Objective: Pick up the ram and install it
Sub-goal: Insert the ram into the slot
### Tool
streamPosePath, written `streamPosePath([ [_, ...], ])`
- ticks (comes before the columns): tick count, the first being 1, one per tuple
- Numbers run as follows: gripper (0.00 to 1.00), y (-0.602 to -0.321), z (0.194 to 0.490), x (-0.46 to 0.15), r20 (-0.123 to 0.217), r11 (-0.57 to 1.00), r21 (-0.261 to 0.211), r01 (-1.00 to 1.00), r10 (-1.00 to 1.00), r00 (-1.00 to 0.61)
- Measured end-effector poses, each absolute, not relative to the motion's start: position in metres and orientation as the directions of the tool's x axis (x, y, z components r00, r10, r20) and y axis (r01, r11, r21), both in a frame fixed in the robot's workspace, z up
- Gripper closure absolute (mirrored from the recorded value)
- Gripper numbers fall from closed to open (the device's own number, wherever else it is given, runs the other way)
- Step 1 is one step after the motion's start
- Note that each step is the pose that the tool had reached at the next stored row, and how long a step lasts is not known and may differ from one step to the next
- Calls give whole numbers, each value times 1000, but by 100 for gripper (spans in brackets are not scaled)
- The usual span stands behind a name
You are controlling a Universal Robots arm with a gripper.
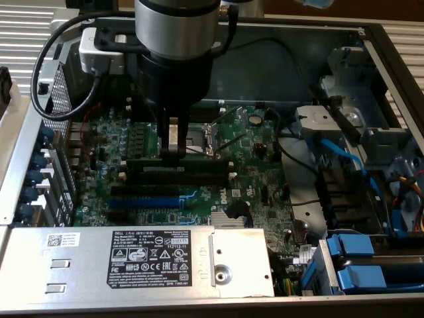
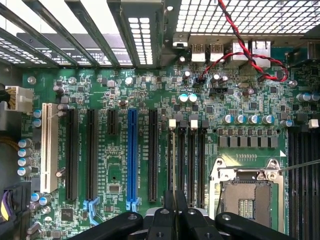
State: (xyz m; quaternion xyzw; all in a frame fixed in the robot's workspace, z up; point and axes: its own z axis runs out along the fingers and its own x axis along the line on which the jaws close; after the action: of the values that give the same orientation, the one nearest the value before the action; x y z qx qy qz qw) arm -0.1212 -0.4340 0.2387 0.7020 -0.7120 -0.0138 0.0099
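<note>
Wrist: silver-grey metal cylinder (image 1: 175, 26) sat above a black round collar (image 1: 173, 76), upper centre.
Cable: thick black cable (image 1: 36, 73) looped at upper left.
Gripper: narrow gripper (image 1: 173, 154) had black fingers (image 1: 173, 136); black links (image 2: 112, 225) carried silver screws (image 2: 132, 216).

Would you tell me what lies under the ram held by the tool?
Long black slots with white end clips on the motherboard lie beneath the ram, which the tool grips from above. The ram covers its own slot, so whether it is seated cannot be seen.
</note>
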Motion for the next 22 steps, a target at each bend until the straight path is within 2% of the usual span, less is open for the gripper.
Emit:
streamPosePath([
  [22,88,-434,236,-121,-5,18,34,-999,-1000,-19],
])
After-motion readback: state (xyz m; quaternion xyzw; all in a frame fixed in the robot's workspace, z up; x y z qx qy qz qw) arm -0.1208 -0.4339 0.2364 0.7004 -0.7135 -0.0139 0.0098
